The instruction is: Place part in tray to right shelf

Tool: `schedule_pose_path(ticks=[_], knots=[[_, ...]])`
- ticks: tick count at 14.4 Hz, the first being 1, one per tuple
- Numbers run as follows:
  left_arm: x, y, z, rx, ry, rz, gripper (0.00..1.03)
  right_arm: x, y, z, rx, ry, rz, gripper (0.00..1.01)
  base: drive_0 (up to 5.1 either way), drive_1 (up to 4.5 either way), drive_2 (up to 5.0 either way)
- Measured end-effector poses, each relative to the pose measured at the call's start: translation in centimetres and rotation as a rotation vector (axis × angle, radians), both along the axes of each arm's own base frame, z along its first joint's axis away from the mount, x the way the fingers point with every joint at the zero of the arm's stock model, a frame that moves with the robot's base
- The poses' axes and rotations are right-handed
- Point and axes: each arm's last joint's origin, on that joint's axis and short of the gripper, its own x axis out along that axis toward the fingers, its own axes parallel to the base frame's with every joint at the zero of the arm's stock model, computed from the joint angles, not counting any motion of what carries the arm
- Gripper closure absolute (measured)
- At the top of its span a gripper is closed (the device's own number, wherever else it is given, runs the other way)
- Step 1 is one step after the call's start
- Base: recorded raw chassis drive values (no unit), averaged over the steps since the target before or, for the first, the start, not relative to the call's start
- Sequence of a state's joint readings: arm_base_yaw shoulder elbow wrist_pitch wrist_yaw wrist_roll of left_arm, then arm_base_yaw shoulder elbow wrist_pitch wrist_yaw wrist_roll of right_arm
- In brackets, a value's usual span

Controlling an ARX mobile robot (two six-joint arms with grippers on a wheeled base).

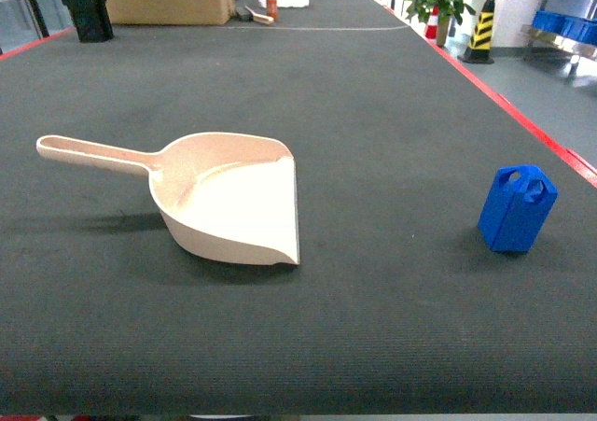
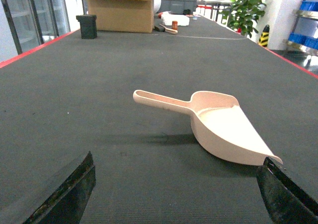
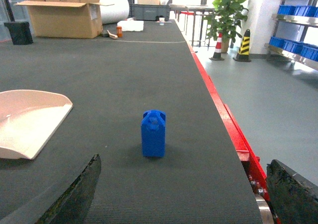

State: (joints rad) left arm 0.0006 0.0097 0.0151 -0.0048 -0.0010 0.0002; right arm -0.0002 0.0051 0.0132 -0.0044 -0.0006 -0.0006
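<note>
Blue part (image 1: 517,208) stands right of tray (image 1: 229,202).

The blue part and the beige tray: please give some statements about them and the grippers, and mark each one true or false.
1. The blue part lies inside the tray. False: it stands on the dark mat, apart from the tray, to its right.
2. The tray is empty. True.
3. The left gripper holds the tray's handle. False: its jaws are wide open, short of the tray.
4. The right gripper is open, with the part ahead between its fingers in the right wrist view. True.
5. The part stands upright. True.
</note>
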Motion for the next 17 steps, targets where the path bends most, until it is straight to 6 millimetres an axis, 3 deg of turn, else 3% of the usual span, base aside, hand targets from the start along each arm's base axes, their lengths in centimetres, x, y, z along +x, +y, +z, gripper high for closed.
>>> schedule_pose_path(ticks=[17], knots=[[0.0, 0.0, 0.0, 0.0, 0.0, 0.0, 0.05, 0.0, 0.0, 0.0, 0.0, 0.0, 0.0, 0.03, 0.0, 0.0, 0.0]])
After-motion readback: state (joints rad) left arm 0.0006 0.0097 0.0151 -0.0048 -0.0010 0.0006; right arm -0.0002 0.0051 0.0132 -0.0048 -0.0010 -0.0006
